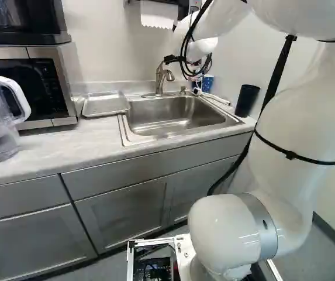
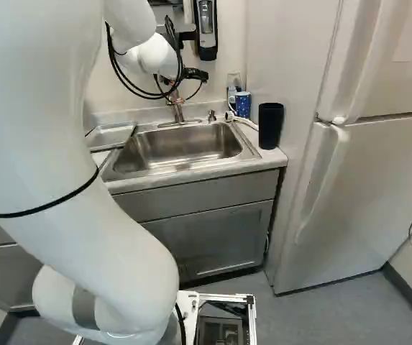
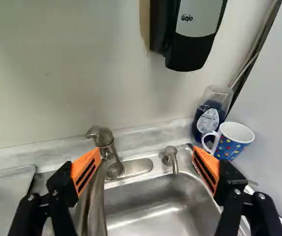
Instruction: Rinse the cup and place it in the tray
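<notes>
Cup [image 3: 230,149] is standing upright by the sink's [image 2: 184,147] back corner, its long axis running vertically, its mouth facing up and its handle pointing toward the faucet [image 3: 112,156]. Gripper [image 2: 193,74] is holding nothing, its fingers spreading wide apart. A blue bottle [image 3: 208,120] is standing just behind the cup; a black tumbler [image 2: 270,126] is standing nearer the counter's front. The faucet is rising between the cup and the tray [image 1: 104,104].

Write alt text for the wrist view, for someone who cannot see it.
An open black gripper faces a metal sink and faucet, holding nothing. A blue dotted cup stands beside a bottle by one end of the sink; a tray lies by the other.
</notes>
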Tool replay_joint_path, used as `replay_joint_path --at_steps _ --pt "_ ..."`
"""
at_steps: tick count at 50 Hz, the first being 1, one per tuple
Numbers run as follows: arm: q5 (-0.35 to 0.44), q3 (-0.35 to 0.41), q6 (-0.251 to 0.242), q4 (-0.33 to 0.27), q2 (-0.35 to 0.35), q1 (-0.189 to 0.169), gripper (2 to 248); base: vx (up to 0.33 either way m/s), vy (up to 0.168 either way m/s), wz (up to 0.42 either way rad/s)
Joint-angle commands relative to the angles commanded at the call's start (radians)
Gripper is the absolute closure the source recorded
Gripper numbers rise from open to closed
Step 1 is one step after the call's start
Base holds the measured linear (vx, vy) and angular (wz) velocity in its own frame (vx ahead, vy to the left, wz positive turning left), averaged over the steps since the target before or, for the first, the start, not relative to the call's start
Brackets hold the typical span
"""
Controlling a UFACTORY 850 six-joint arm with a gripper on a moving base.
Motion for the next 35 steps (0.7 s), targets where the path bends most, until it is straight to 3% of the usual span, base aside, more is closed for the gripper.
replay_joint_path --at_steps 35 --pt "-0.003 -0.135 0.0 0.0 -0.126 0.019 3 0.0 0.0 0.0"
